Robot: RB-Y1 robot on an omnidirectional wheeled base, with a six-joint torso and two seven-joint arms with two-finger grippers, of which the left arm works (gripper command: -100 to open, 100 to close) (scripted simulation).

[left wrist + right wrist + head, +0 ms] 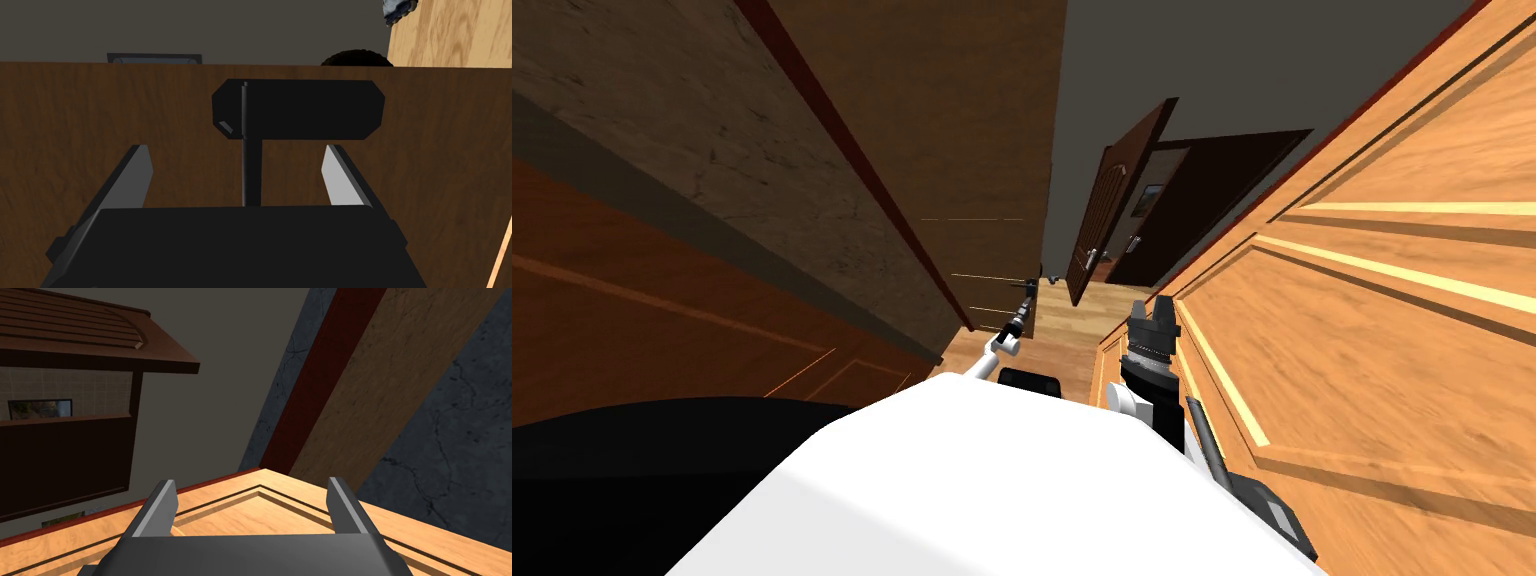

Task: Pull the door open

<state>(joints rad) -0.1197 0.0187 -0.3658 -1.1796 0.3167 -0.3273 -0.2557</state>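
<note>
Hovering just short of dark door handle [320, 110]: L claw [236, 148], spread.

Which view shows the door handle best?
Left wrist view: the dark lever handle sits large between the left claw's open fingers, on the brown door. The head view shows it tiny at that arm's tip; the right wrist view faces a light wooden door.

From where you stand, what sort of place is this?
Probably a narrow house hallway: a dark brown door close ahead, a light wooden door on my right, a far door standing ajar.
</note>
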